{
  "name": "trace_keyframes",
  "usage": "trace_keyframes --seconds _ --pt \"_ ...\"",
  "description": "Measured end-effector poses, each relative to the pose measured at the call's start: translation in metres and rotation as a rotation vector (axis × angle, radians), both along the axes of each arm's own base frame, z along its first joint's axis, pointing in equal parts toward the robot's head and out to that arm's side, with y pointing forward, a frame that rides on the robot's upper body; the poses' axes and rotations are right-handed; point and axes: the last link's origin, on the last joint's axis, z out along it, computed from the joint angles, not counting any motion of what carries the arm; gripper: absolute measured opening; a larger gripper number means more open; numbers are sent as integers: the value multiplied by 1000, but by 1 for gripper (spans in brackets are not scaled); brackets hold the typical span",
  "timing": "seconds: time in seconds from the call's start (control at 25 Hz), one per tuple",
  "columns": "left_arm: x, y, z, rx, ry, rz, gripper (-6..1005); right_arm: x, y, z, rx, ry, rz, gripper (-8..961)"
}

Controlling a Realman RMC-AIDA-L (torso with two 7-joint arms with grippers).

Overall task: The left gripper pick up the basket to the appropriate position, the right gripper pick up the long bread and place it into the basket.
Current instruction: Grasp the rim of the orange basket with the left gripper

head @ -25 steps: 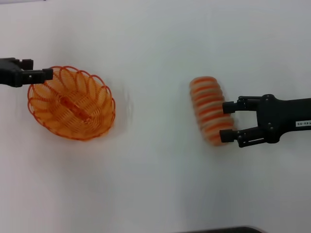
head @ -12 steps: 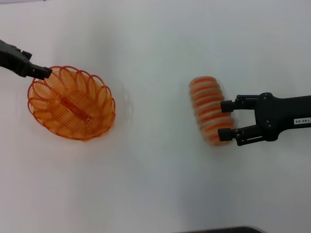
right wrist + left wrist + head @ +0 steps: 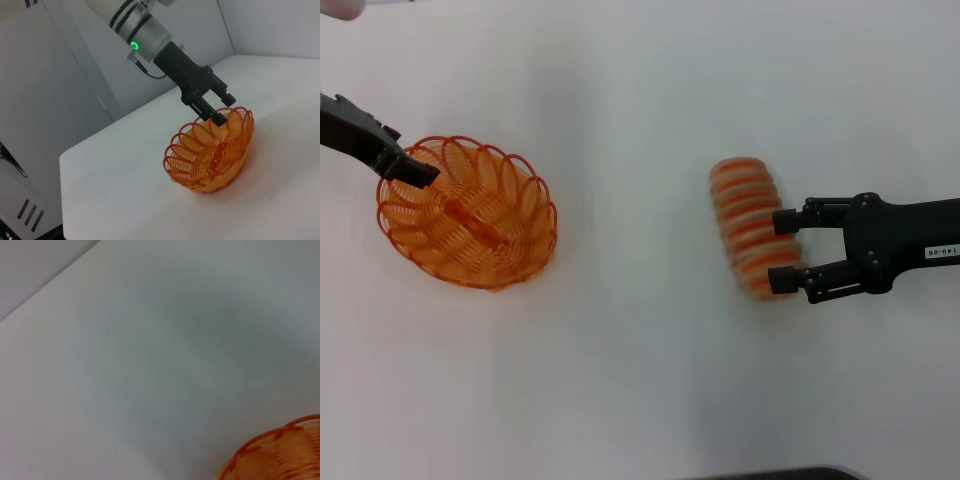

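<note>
The orange wire basket [image 3: 510,195] stands empty on the white table at the left. My left gripper [image 3: 412,168] is at its far-left rim, tilted down. In the right wrist view the left gripper [image 3: 220,107] is open, with one finger [image 3: 214,116] dipping inside the basket [image 3: 210,160] and the other outside the rim. The left wrist view shows only a bit of the basket's rim [image 3: 280,445]. The striped long bread [image 3: 742,215] lies on the table at the right. My right gripper [image 3: 782,250] is open at its right side, its fingertips over the right edge of the bread's near half.
The white table [image 3: 620,350] spreads between the basket and the bread. A dark edge [image 3: 770,472] shows at the bottom of the head view. Grey walls [image 3: 60,75] stand behind the table's far side.
My left gripper has tilted and dipped down onto the basket's rim. My right gripper has hardly moved. Basket and bread have not moved.
</note>
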Motion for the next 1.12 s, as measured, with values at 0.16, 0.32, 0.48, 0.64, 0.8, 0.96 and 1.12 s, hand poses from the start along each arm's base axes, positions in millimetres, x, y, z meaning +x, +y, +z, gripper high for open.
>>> trace_keyframes --seconds 0.16,0.32,0.48,0.64,0.8,0.96,1.12 --pt "-2 1 -6 2 12 4 663 0 0 0 0 -1 1 946" --pt "-2 2 -8 9 12 8 640 0 0 1 0 -1 3 946" --pt "-2 2 -9 12 17 5 618 0 0 1 2 -1 5 946" --pt "-2 1 -12 5 29 -5 511 1 0 2 5 -3 4 946" --pt "-2 1 -13 5 40 -7 387 1 0 2 7 -3 5 946" --pt "-2 1 -11 4 37 -2 296 1 1 2 10 -3 4 946" --pt "1 0 -11 -10 33 9 206 1 2 2 14 -4 2 946"
